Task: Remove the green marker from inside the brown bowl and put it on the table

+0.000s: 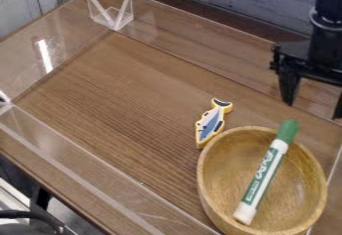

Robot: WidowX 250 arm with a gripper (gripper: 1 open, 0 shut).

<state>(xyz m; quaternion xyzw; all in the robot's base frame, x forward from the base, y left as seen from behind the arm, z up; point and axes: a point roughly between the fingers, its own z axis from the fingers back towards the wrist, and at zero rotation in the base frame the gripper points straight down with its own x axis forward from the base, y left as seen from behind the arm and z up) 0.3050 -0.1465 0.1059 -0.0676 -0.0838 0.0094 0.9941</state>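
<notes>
The green marker [267, 171] lies inside the brown bowl [215, 175] at the front right, its green cap pointing to the far rim and its white barrel slanting toward me. The bowl rests on the dark wood-grain table [120, 89]. My gripper [311, 87] hangs open above the table's right side, a little behind the bowl, with nothing between its black fingers [285, 82]. Its right finger is partly cut off by the frame edge.
A small blue-and-yellow fish-shaped toy [213, 118] lies just left of the bowl's far rim. Clear acrylic walls [54, 49] edge the table, with a clear corner piece [110, 9] at the back left.
</notes>
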